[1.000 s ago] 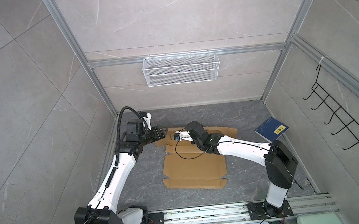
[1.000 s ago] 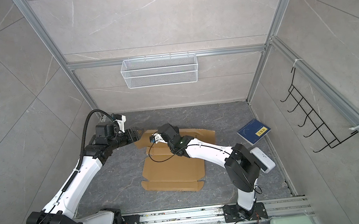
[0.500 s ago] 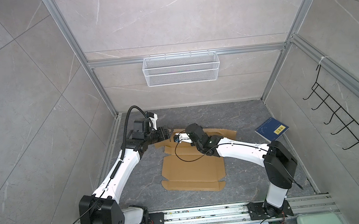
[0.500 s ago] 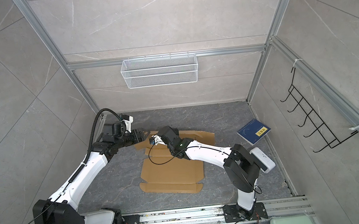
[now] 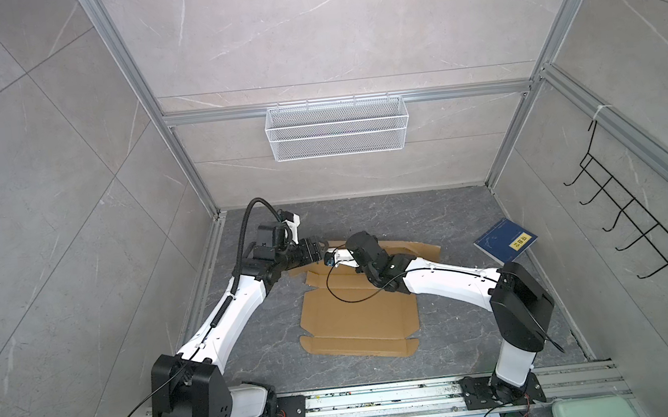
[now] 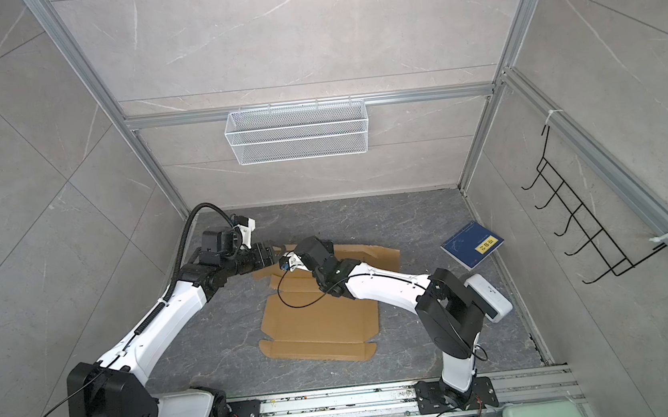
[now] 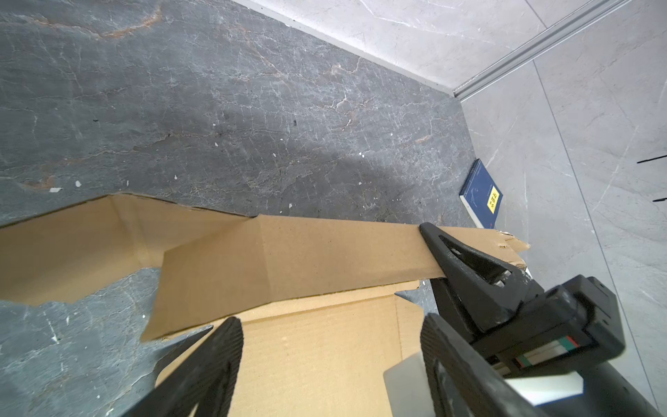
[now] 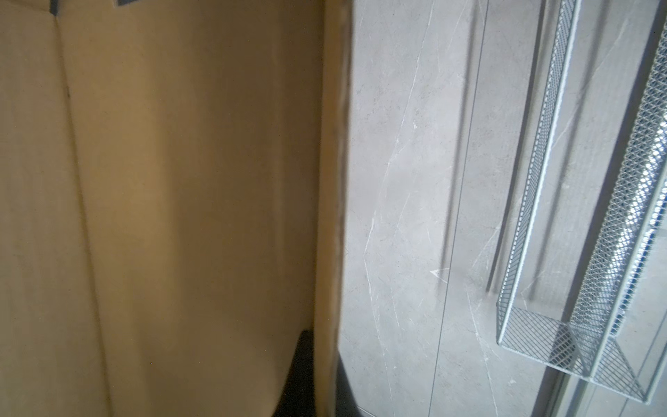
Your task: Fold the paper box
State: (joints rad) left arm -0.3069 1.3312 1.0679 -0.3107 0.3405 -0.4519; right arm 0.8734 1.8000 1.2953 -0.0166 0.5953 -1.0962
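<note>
The paper box [image 5: 359,320], a plain brown corrugated cardboard sheet die-cut with flaps and tabs, lies about mid-tabletop. Its main panel is flat and its tabbed near flap points toward the front edge. Only the long far flap [image 7: 325,256] stands lifted off the dark grey marbled tabletop [image 5: 429,217], because the right gripper [image 7: 435,260] is clamped on its end (the right wrist view shows the cardboard edge running between two dark fingers [image 8: 303,361]). That pinch looks meant to stand the flap up along its crease as a wall. The left gripper [image 7: 330,325] hangs just beside it over the sheet's far left corner, jaws spread and nothing between them. It is probably placed there to catch the flap's free end or tuck a side tab. A dark blue book with a yellow label [image 5: 504,241] lies well apart near the tabletop's right edge, out of the fold's way.
</note>
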